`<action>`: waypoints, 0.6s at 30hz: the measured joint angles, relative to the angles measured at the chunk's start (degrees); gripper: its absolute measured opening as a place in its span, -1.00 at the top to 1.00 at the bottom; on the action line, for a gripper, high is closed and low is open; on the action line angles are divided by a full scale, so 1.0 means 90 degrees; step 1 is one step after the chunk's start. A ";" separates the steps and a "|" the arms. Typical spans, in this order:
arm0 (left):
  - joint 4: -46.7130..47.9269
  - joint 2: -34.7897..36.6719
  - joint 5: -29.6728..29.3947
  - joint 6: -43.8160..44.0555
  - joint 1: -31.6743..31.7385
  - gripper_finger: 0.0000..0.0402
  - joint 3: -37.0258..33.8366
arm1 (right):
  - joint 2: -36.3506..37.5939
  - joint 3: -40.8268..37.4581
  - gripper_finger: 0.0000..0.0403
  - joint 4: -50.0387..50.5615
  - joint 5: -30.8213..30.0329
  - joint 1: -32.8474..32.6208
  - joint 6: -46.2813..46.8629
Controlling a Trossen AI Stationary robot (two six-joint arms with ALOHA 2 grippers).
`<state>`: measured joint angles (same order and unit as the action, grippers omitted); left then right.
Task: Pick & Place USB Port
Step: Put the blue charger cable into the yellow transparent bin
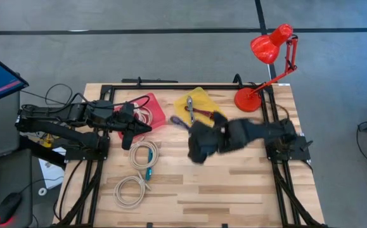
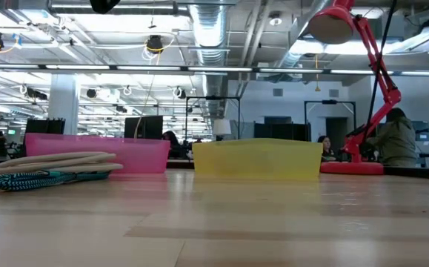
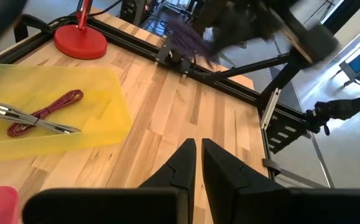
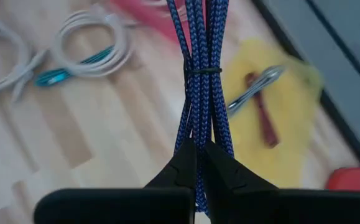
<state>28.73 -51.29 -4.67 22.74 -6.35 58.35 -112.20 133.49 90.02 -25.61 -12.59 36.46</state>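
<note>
My right gripper [image 4: 197, 163] is shut on a bundled blue braided cable [image 4: 201, 56], bound by a thin band [image 4: 201, 70]. In the high view this gripper [image 1: 189, 133] hovers, blurred, beside the yellow tray [image 1: 202, 101]; the cable's end [image 1: 175, 120] shows next to it. The left wrist view catches the cable [image 3: 189, 40] in the air under the blurred right arm. The yellow tray [image 3: 99, 118] holds a red cable [image 3: 43, 112] and a grey one [image 3: 18, 118]. My left gripper [image 3: 198, 165], shut, waits by the pink tray [image 1: 150, 113]. My right gripper pinches the blue cable bundle between its two fingers a little below the band [image 4: 199, 134], several strands together. The strands run forward out of the fingertips, along the fingers. The bundle is lifted clear of the table.
Two pale coiled cables lie on the wood, one with a teal cable [image 1: 143, 154], one nearer the table's near edge [image 1: 129, 190]. The pink tray holds another pale cable [image 1: 146, 114]. A red desk lamp [image 1: 253, 98] stands at the far right corner. Bare wood [image 1: 234, 183] lies near-right.
</note>
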 joint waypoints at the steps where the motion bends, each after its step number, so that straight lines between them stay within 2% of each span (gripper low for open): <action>1: 0.0000 0.0000 0.0000 0.0000 0.0000 0.87 0.0000 | 0.0041 0.0000 1.00 0.0000 -0.0002 0.0160 -0.0179; 9: 0.0000 0.0000 0.0000 -0.0002 -0.0001 0.87 0.0000 | 0.0104 -0.0007 1.00 0.0005 -0.0027 0.1483 -0.1487; 18: 0.0000 0.0000 0.0000 -0.0002 0.0001 0.87 0.0000 | 0.0056 0.0000 1.00 0.0000 0.0532 0.2661 -0.2454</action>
<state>28.73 -51.29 -4.67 22.72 -6.35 58.35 -111.70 133.49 90.02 -20.82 11.36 14.38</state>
